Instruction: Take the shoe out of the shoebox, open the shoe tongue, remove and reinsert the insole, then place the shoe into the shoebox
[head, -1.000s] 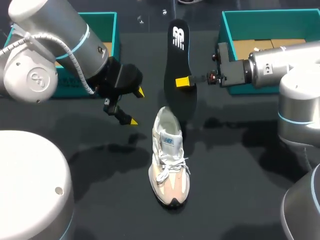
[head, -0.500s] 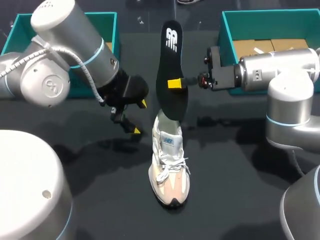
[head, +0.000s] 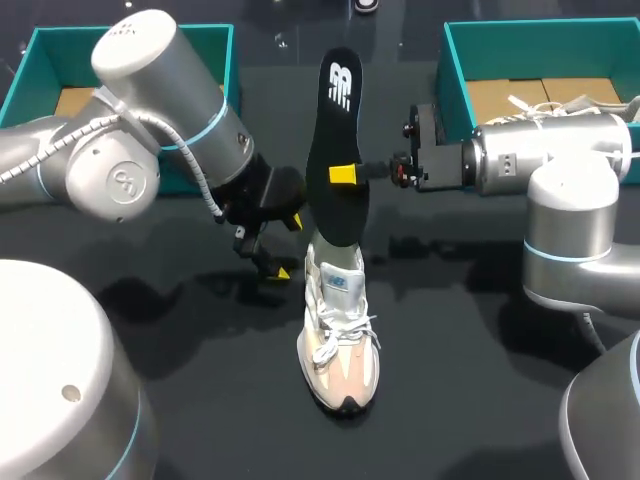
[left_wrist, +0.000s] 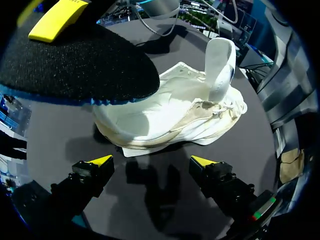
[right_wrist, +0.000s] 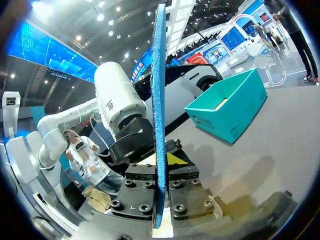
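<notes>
A white and peach shoe (head: 336, 330) lies on the black table, toe toward me. My right gripper (head: 343, 175) is shut on a black insole (head: 337, 120), holding it upright with its lower end at the shoe's heel opening. In the right wrist view the insole's blue edge (right_wrist: 159, 95) runs straight up from between the closed fingers of that gripper (right_wrist: 159, 167). My left gripper (head: 288, 247) stands open just left of the shoe's heel. Its wrist view shows the left gripper (left_wrist: 151, 161) empty, the shoe (left_wrist: 170, 112) ahead with tongue raised, and the insole (left_wrist: 75, 65) over the opening.
A teal shoebox (head: 520, 32) sits at the back right behind my right arm. A second teal box (head: 120, 32) stands at the back left, partly hidden by my left arm. Bare black table lies in front of the shoe.
My right arm has carried the insole left and down toward the shoe's heel. My left arm has moved down, bringing its open gripper close beside the heel.
</notes>
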